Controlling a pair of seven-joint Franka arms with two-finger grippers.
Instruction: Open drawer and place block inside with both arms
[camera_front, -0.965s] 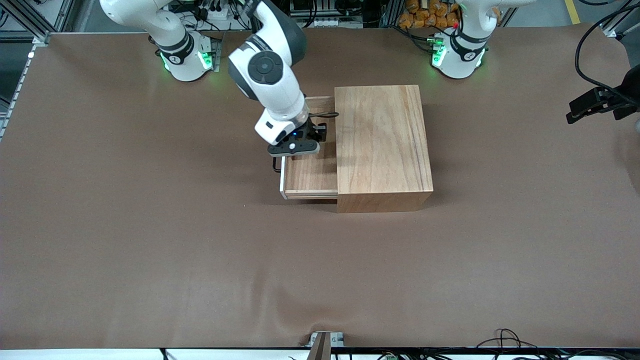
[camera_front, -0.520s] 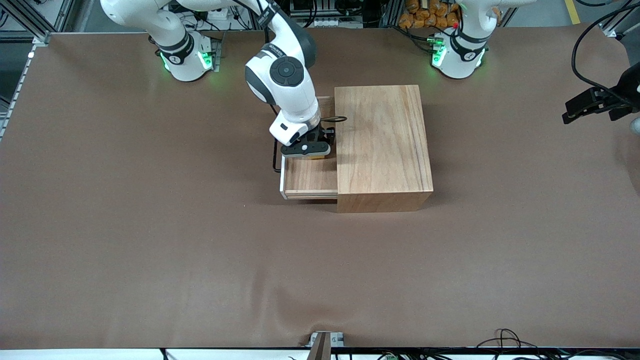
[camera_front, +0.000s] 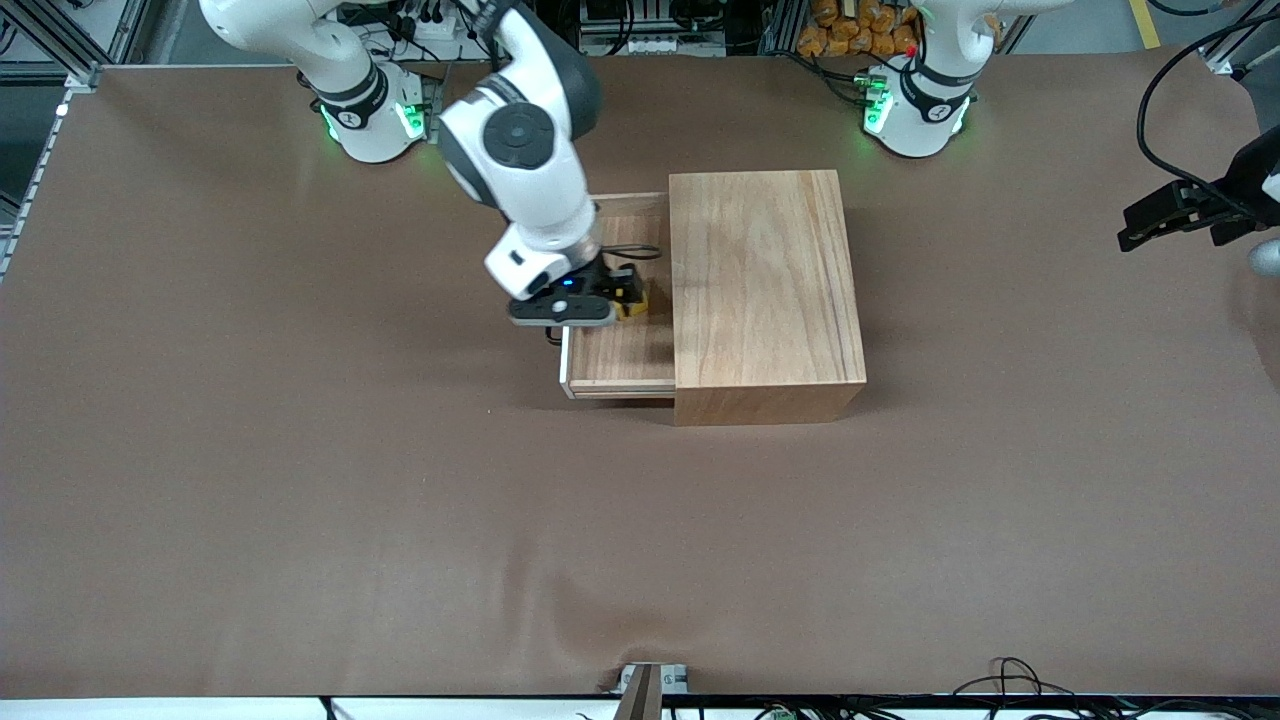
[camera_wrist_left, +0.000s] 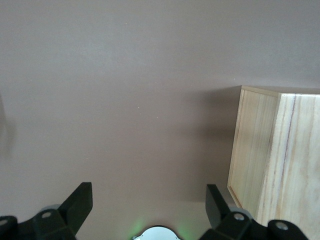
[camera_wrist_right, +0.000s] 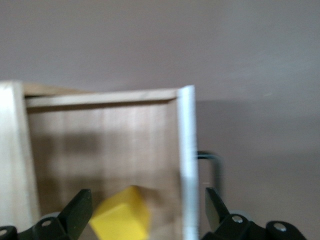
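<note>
1. Centrally on the brown table (camera_front: 300, 450): a plain wooden box (camera_front: 762, 280), its drawer (camera_front: 620, 350) pulled out toward the right arm's end of the table, white front panel (camera_wrist_right: 187, 165) and black wire handle (camera_wrist_right: 212, 165) leading.
2. Inside the open drawer, resting on its wooden floor: the yellow block (camera_wrist_right: 121, 216), tilted a little, touched by neither finger, close to the white front panel in the right wrist view.
3. Directly over the drawer, above the block: the right gripper (camera_front: 585, 300), fingers (camera_wrist_right: 75, 210) spread wide on either side of the block, nothing held.
4. Off at the left arm's end of the table, raised over bare brown surface: the left gripper (camera_front: 1165, 215), waiting, fingers (camera_wrist_left: 80, 202) spread wide and holding nothing.
5. In the left wrist view: one end of the wooden box seen past the spread fingers, well apart from them.
6. Along the top of the front view: both white arm bases, ringed with green lights.
</note>
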